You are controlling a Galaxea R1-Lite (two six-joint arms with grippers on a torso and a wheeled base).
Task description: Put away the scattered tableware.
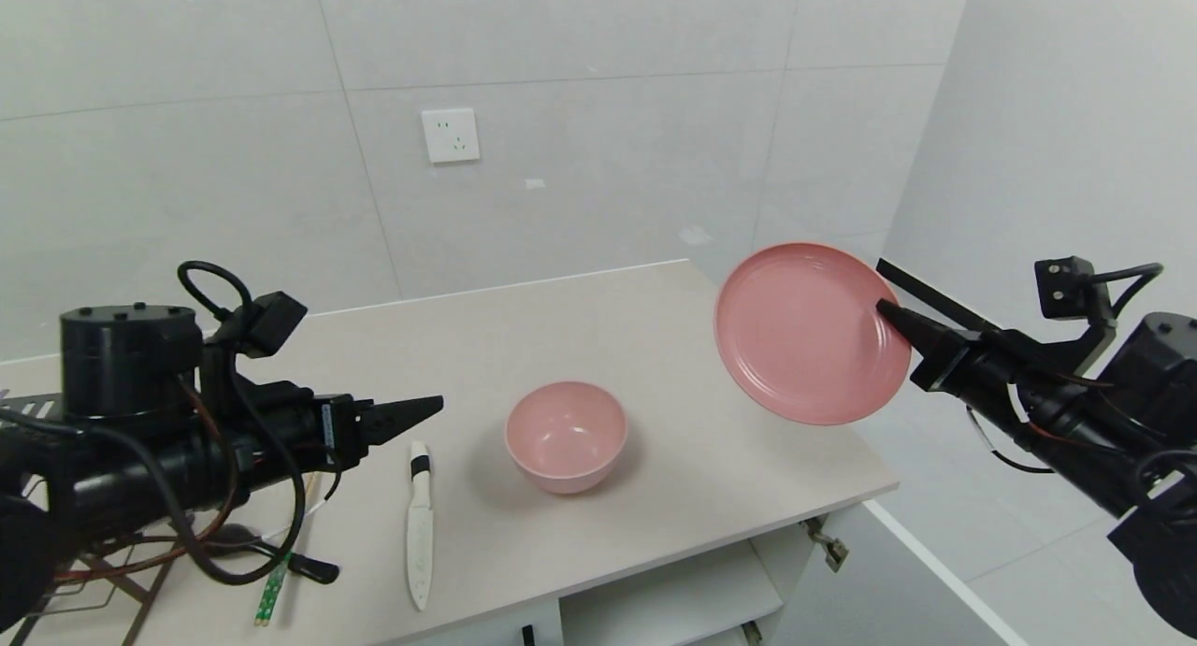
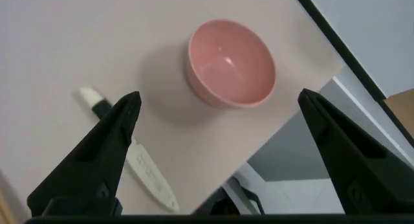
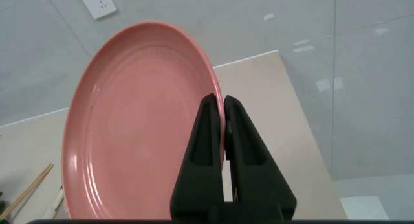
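Beige counter [image 1: 655,347] with pink bowl [image 1: 566,436]; left fingers [image 2: 103,153] apart, right fingers [image 3: 249,153] tight on pink plate [image 1: 804,333].

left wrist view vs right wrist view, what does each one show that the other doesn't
Left wrist view, not the right: the pink bowl standing on the beige countertop, framed by the open left pincer.
Right wrist view, not the left: the pink plate, its rim clamped in the shut right pincer, and a wall socket behind it.
Both: the beige countertop.
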